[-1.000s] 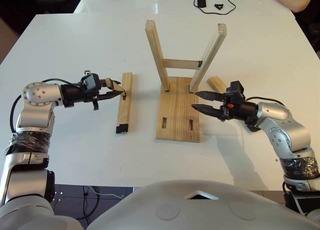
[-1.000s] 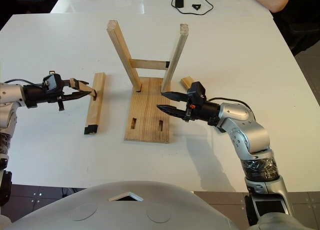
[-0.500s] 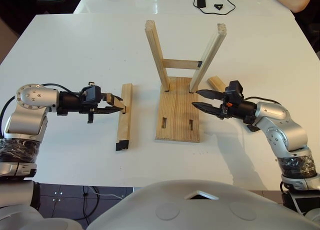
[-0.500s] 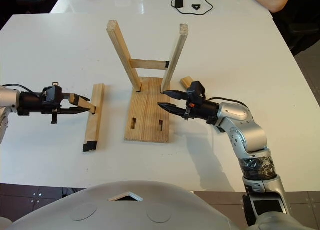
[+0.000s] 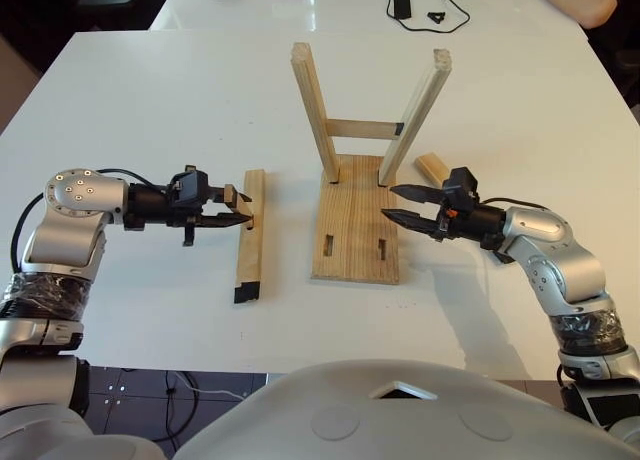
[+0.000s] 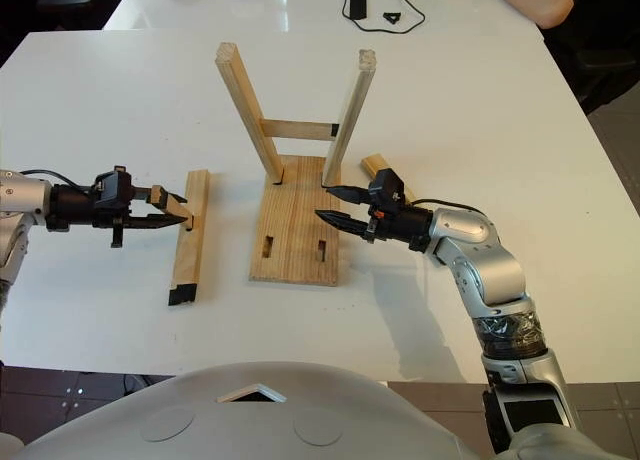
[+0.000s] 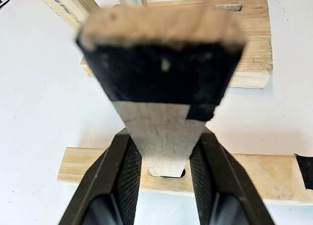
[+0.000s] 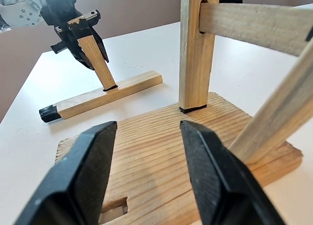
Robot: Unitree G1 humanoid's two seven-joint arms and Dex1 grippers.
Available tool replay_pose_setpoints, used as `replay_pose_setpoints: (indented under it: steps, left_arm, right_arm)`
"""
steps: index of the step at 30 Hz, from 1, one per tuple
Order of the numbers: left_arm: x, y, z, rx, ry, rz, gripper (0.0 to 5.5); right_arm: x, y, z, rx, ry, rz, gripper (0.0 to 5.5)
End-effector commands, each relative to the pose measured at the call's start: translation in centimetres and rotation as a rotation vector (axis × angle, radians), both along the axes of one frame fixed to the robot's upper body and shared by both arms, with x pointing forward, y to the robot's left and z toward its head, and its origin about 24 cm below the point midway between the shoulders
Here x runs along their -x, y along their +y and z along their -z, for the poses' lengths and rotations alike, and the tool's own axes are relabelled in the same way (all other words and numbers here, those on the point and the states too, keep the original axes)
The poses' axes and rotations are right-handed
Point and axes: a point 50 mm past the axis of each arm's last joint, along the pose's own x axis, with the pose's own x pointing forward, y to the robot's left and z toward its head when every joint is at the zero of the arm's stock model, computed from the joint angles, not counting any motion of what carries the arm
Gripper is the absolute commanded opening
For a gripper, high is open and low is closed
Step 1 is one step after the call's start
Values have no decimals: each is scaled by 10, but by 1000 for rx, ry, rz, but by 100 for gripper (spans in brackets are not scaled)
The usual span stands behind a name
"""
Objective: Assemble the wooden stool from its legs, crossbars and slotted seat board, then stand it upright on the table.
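Two legs are already seated: the far-left leg (image 5: 313, 115) and the far-right leg (image 5: 415, 120) stand in the farther slots of the seat board (image 5: 355, 265), which lies flat at the middle of the desk (image 5: 150, 100), and a fitted crossbar (image 5: 360, 128) ties them. We note the two near slots (image 5: 329, 245) unfilled, so we judge the task about half done. The left pincer (image 5: 232, 208) is clamped on a short crossbar (image 7: 164, 132), held tilted with its lower end meeting the mortise of a loose leg (image 5: 249, 245) that lies just left of the board. We read this as joining the second leg pair flat on the desk, where the leg is backed against the push. The right pincer (image 5: 390, 202) hovers with jaws spread over the board's right edge, near the foot of the far-right leg, holding nothing; we judge it placed to steady the frame. A spare wooden piece (image 5: 432, 166) lies just behind it. Risk: the loose leg is unrestrained and may slide under an off-axis press.
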Motion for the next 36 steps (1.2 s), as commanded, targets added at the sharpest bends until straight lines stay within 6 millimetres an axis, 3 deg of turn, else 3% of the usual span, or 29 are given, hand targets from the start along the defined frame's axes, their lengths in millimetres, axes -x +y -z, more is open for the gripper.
replay_pose_setpoints:
  steps: [1,17,24,25,31,36]
  left_arm:
    - [25,6,56,-65,279,-69,130]
    - [29,6,71,-18,354,-149,130]
    - [27,7,77,37,338,-293,130]
    - [26,7,78,48,322,-319,167]
    - [33,-2,83,97,329,-364,253]
    - [34,4,75,119,290,-406,253]
  right_arm:
    - [-3,-1,0,33,-17,-9,237]
    - [-4,-2,3,61,-16,-12,237]
    - [-4,-5,4,87,-16,-18,237]
    - [-4,-5,5,91,-16,-21,237]
    - [-7,-7,2,102,-20,-33,237]
    - [-7,-7,2,104,-22,-33,237]
